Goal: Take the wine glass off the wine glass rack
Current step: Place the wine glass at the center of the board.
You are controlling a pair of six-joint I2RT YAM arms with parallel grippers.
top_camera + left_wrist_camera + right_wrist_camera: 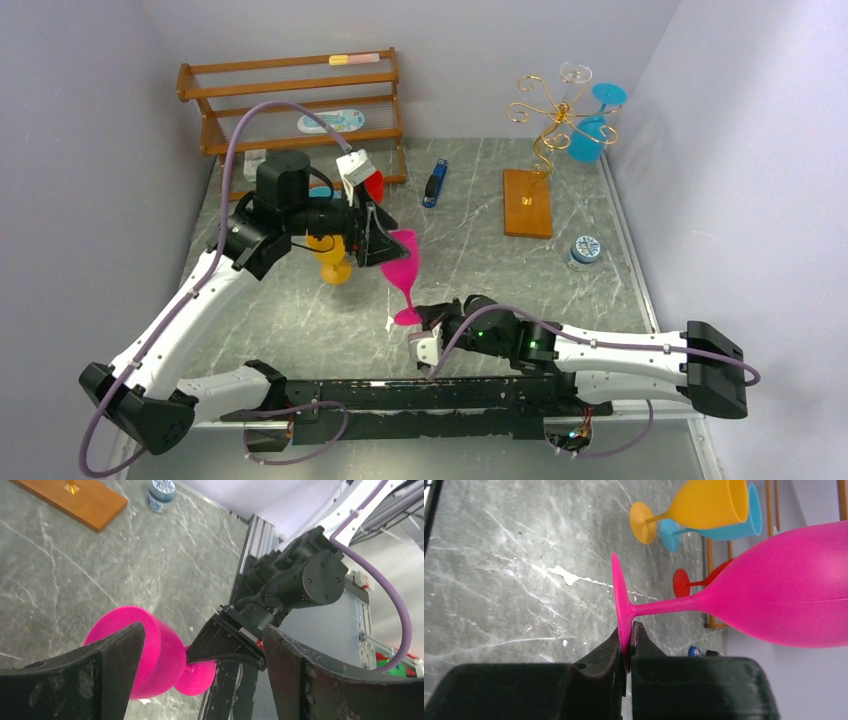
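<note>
Right wrist: pink wine glass (774,605) foot pinched btwn right pincer (626,645) tips.

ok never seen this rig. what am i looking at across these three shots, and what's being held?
Two robot arms are bolted at the near edge of a marble-look table. One shot looks down from above; the other two come from cameras on each wrist. The right gripper is shut on the foot of a pink wine glass. The left gripper is open, its fingers near the pink bowl. Also there: the gold wine glass rack with a blue glass hanging, a wooden shelf and a yellow glass.
</note>
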